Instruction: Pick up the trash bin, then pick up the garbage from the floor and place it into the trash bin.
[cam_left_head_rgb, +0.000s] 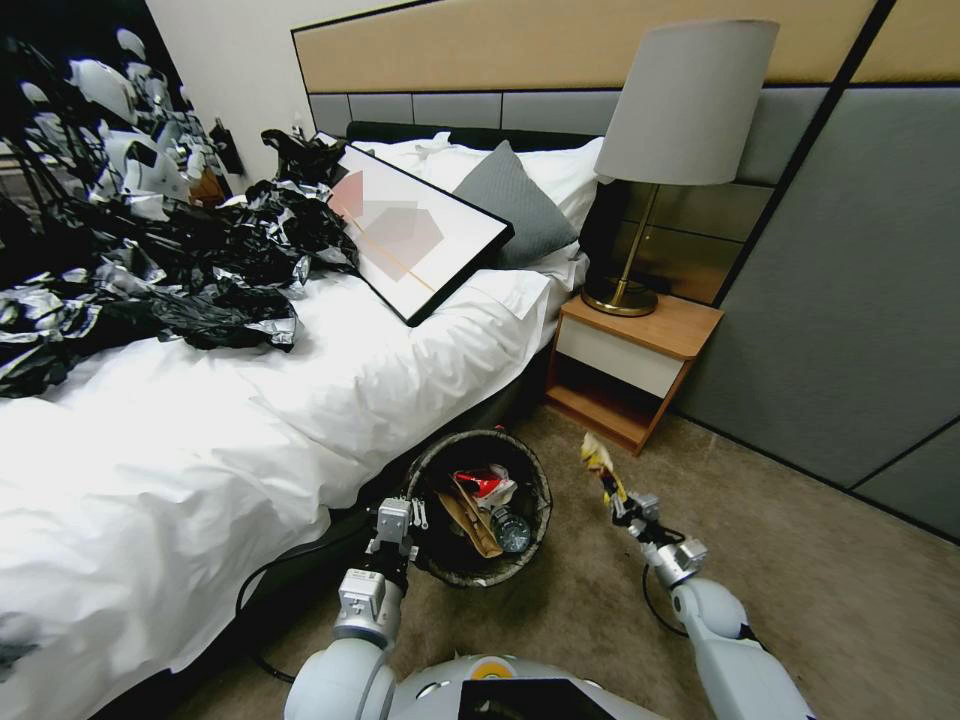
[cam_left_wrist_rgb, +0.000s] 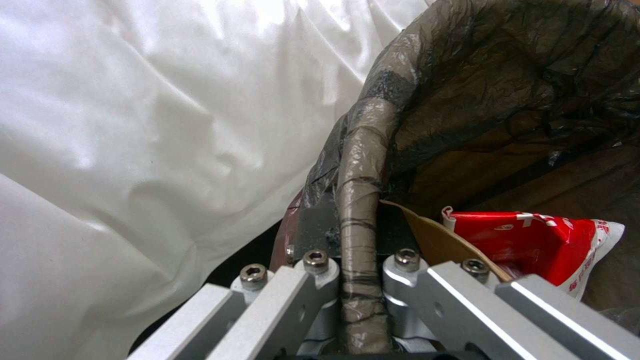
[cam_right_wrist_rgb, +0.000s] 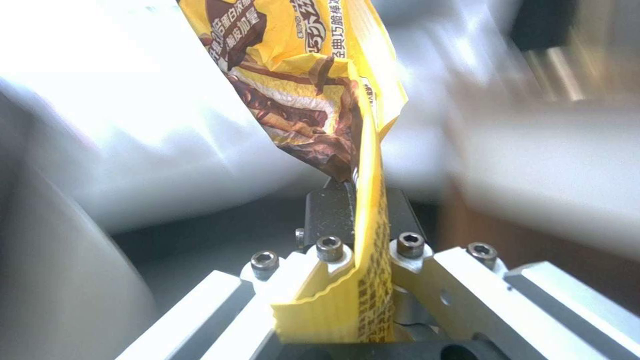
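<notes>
While the left gripper (cam_left_head_rgb: 408, 540) grips the near-left rim of the trash bin (cam_left_head_rgb: 530, 470), its jaws are closed tight on that rim, with the bag-covered edge pinched between them, as the left wrist view confirms (cam_left_wrist_rgb: 360, 280). In the head view the bin sits just beside the bed (cam_left_head_rgb: 250, 420), over the brown carpet (cam_left_head_rgb: 800, 560). Its black bag liner (cam_left_wrist_rgb: 507, 90) is folded over the rim.

Contents visible inside the bin:
- a red-and-white wrapper (cam_left_head_rgb: 486, 484), also seen in the left wrist view (cam_left_wrist_rgb: 533, 245);
- a brown paper piece (cam_left_head_rgb: 468, 520), leaning against the inner wall next to the left gripper;
- a small clear bottle (cam_left_head_rgb: 511, 530), lying near the bin's bottom.

The right gripper (cam_left_head_rgb: 622, 503) is positioned to the right of the bin, apart from it and above the carpet. Its jaws are closed on a yellow snack wrapper (cam_left_head_rgb: 600, 465), which stands up from the jaws. In the right wrist view the wrapper (cam_right_wrist_rgb: 300, 85) is pinched flat between the two black pads (cam_right_wrist_rgb: 330, 212), with its crimped end trailing back past the pads.

Black plastic sheeting (cam_left_head_rgb: 200, 260) lies heaped on the bed. A framed picture (cam_left_head_rgb: 420, 235) leans against the pillows (cam_left_head_rgb: 540, 180). A lamp (cam_left_head_rgb: 680, 110) stands on the nightstand (cam_left_head_rgb: 650, 340) beyond the bin.
</notes>
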